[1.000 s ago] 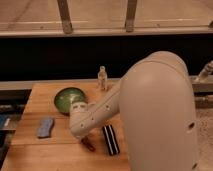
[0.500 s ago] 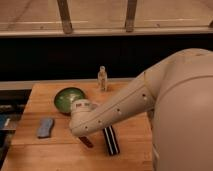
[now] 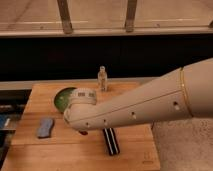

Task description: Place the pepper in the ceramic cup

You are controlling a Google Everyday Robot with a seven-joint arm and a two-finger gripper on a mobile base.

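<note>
Arm (image 3: 150,105) went from a bulky upright mass on the right a second ago to a long low reach across the table, its tip at left-centre. Nothing else on the table has shifted.

- pepper (image 3: 83,132): only a small red sliver shows, poking out under the near edge of the arm's tip, just left of the bar's far end. A second ago it lay in plain sight there. Can't tell if it's on the wood or lifted.
- gripper: hidden behind the arm's left end, right above that red sliver. Jaws are closed together. Can't tell if they have the pepper.
- ceramic cup (image 3: 83,95): not in view, probably hidden by the arm.
- black striped bar (image 3: 111,141): lies flat, near-centre, running near to far, its far end tucked under the arm.
- clear bottle (image 3: 102,78): upright at the far edge, right of the green bowl and apart from it.
- blue-grey pad (image 3: 45,127): flat on the left side, well clear of the arm.
- wooden table (image 3: 135,150): carries all of it.
</note>
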